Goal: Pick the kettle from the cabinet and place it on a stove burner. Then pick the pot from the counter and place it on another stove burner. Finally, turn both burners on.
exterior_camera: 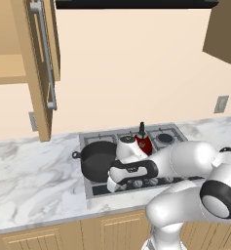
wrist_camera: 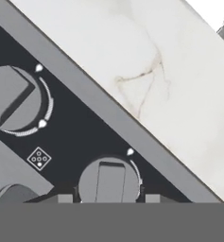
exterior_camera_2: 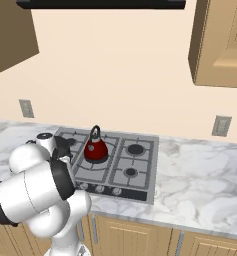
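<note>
**Gripper closed on a burner knob**

The gripper (wrist_camera: 105,198) is closed, its 2 tips pinching the nearer knob (wrist_camera: 109,183). A second knob (wrist_camera: 12,98) sits further along the black control strip, beside the counter (wrist_camera: 146,71).

The pot (exterior_camera: 97,160) rests on the cooktop's left side; the kettle (exterior_camera_2: 95,148) stands on a centre burner. The cabinet (exterior_camera: 36,63) hangs open above.

Risks, as I judge them: gripping off-centre would let the tips slip off the knob's ridge; turning a knob that feeds neither occupied burner would light the wrong flame.

Counted: 1 pot, 1 kettle, 2 knobs in the hand view.
</note>
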{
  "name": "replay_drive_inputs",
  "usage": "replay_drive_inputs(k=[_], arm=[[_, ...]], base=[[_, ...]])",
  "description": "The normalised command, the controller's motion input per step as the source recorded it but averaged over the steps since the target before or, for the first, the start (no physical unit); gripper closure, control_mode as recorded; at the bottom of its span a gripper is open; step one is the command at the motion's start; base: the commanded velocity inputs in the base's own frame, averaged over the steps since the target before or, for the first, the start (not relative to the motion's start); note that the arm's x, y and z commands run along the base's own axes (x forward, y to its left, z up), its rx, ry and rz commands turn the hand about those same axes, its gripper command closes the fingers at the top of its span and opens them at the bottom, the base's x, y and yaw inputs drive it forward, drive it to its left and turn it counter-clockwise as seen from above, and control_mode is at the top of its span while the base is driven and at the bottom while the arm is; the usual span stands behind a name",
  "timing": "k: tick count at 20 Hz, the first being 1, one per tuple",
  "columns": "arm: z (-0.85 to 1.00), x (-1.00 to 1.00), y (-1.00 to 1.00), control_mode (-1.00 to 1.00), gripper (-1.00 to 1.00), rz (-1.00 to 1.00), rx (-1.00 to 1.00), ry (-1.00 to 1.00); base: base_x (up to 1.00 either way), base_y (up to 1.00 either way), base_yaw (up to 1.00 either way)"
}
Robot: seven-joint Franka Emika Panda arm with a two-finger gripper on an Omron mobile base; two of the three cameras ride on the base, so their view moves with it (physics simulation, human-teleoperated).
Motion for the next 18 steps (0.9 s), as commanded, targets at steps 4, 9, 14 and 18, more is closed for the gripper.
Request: replay_drive_inputs(k=[4,9,14,18], arm=[[-0.16,0.00,-0.01,-1.00,1.00,0.05,0.04,-0.04],[-0.10,0.00,-0.02,-1.00,-1.00,0.03,0.03,-0.03],[0.05,-0.04,-0.04,-1.00,-1.00,0.00,0.01,-0.07],[0.23,-0.07,-0.02,-1.00,-1.00,0.00,0.00,-0.02]], base=[[0.00,0.00,0.00],[0.00,0.00,0.00],[0.00,0.00,0.00],[0.00,0.00,0.00]])
